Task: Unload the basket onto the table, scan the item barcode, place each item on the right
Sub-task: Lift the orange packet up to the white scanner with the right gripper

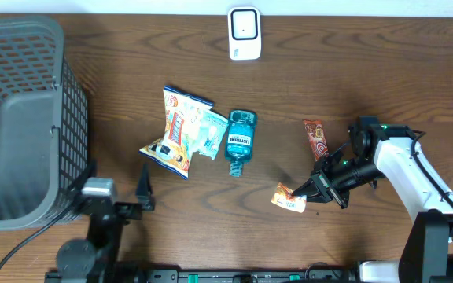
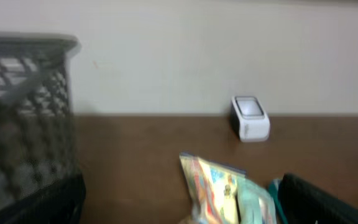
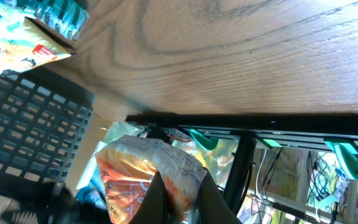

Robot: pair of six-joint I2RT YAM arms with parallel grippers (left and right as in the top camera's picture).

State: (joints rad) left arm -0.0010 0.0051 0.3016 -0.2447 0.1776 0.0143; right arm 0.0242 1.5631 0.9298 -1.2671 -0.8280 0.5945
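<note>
The right pincer (image 1: 305, 191), low and right of centre in the overhead view, is clamped on a small orange snack packet (image 1: 287, 200). A blue mouthwash bottle (image 1: 240, 140) and snack bags (image 1: 183, 130) lie mid-frame. The white scanner (image 1: 244, 33) stands at top centre, well apart. The left pincer (image 1: 115, 181), lower left beside the grey basket (image 1: 22, 118), gapes wide and holds nothing.

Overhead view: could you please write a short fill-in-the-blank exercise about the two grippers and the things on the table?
1. The right gripper is shut on a small ____ packet.
2. The left gripper is ____ and holds nothing.
3. The mesh basket stands on the robot's ____ side.

Missing words: orange; open; left.
</note>
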